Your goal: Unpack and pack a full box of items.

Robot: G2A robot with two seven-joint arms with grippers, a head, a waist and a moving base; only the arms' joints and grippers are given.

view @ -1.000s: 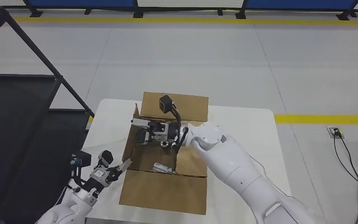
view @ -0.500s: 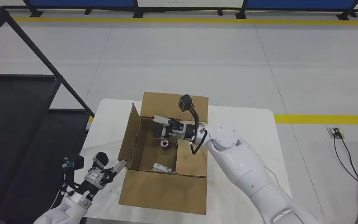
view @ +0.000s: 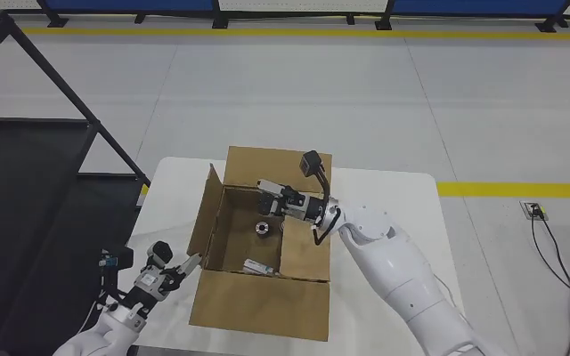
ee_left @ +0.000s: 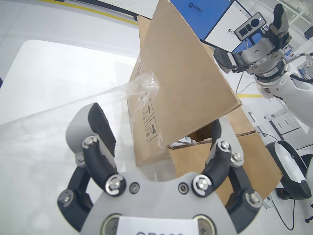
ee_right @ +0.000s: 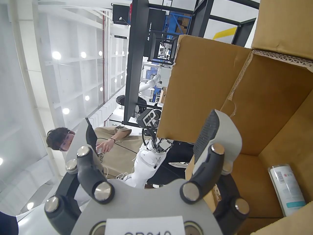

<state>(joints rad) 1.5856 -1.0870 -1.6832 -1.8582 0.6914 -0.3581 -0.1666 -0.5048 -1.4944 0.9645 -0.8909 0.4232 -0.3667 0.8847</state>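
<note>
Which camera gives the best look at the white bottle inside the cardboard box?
The right wrist view: the white bottle lies close, label plain. The top view shows it small on the cardboard box floor. In the left wrist view a white sliver, perhaps it, peeks through a corner gap.

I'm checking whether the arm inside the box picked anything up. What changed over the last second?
The right end effector drew back from the left side of the box toward its far right corner, open and empty; nothing was taken. The left end effector backed slightly away from the box's left flap, then held. The round dark item and the tube on the box floor stayed put.
</note>
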